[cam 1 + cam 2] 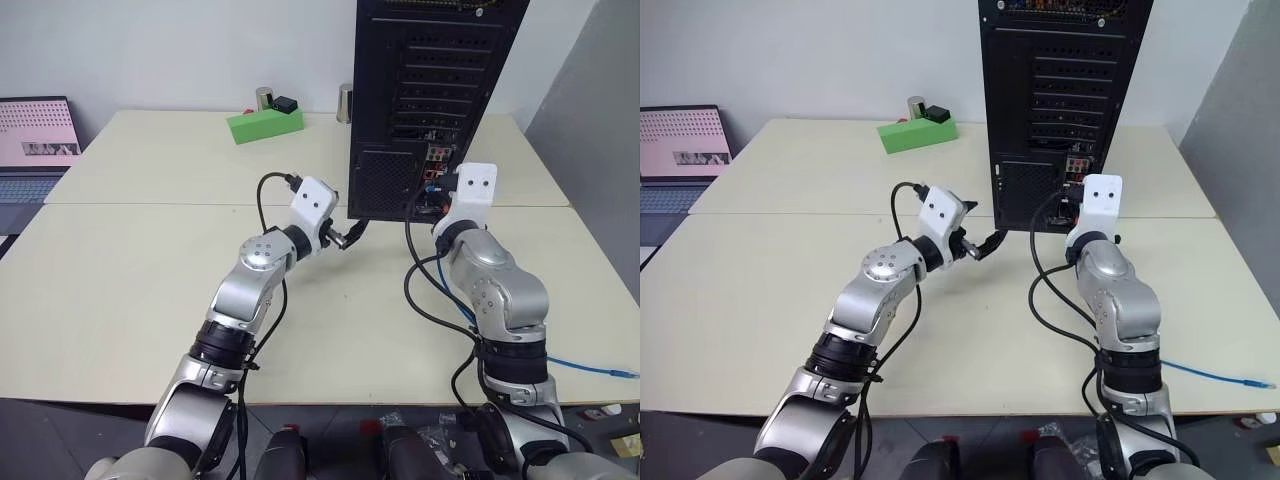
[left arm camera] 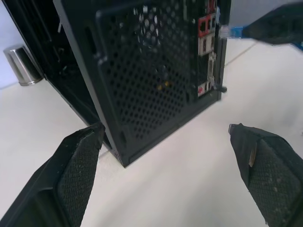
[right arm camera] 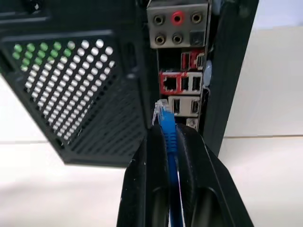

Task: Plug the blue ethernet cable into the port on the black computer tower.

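Observation:
The black computer tower (image 1: 430,90) stands at the back of the table, its rear face with mesh grille and socket strip turned toward me. My right gripper (image 3: 166,130) is shut on the blue ethernet cable (image 3: 168,137). The cable's clear plug (image 3: 160,109) sticks out past the fingertips, a short gap away from the red-framed port (image 3: 169,84). The rest of the cable trails over the table's front right (image 1: 592,367). My left gripper (image 2: 165,128) is open and empty, level, near the tower's lower left corner (image 1: 350,236).
A green block (image 1: 264,124) and two metal cups (image 1: 344,102) sit on the far side of the table, left of the tower. A laptop (image 1: 35,140) is at the far left. Black arm cables (image 1: 415,270) loop beside the right arm.

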`<state>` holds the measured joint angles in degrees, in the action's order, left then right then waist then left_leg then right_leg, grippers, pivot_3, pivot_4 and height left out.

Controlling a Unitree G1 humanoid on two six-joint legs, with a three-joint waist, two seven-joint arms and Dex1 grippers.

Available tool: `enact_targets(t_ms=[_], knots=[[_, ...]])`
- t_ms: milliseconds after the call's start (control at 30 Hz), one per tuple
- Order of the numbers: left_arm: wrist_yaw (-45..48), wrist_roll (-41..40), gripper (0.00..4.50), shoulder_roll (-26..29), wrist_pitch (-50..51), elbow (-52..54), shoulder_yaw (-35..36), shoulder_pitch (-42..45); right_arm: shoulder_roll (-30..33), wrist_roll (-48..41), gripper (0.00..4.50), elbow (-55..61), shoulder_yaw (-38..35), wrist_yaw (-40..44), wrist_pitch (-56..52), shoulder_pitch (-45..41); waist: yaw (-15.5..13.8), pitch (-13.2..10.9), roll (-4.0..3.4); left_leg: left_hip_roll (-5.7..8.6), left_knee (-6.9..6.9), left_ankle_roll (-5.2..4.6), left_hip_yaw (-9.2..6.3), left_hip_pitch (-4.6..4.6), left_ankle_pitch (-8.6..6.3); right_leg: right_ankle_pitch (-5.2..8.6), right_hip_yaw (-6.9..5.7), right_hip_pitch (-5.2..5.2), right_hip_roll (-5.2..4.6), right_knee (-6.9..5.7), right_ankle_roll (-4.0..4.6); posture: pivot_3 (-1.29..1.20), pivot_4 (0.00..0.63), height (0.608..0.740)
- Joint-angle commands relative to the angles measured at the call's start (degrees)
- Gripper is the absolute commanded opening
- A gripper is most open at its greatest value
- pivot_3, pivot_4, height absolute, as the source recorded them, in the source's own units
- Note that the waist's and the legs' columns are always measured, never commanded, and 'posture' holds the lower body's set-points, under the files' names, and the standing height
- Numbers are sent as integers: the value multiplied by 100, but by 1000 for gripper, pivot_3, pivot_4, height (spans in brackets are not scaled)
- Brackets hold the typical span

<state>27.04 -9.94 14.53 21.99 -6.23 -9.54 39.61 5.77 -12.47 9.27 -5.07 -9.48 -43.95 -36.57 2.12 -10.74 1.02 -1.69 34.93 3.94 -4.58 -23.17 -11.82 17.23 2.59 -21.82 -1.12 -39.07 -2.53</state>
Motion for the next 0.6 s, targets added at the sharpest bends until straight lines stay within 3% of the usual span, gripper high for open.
enact_targets(t_ms=[33, 600], knots=[[270, -251, 4478, -32, 232, 306, 134, 168, -79, 133, 0, -20, -99, -77, 317, -194, 0, 0, 0, 0, 0, 0, 0, 0, 0, 0, 0, 0, 0, 0, 0, 0, 150, 740], [1213, -76, 4478, 133, -262, -57, -8, 379, -186, 267, 0, -475, -167, 19, 660, -454, 1, 0, 0, 0, -1, 0, 2, -3, 0, 0, 1, -3, 0, 0, 1, 0, 150, 740]])
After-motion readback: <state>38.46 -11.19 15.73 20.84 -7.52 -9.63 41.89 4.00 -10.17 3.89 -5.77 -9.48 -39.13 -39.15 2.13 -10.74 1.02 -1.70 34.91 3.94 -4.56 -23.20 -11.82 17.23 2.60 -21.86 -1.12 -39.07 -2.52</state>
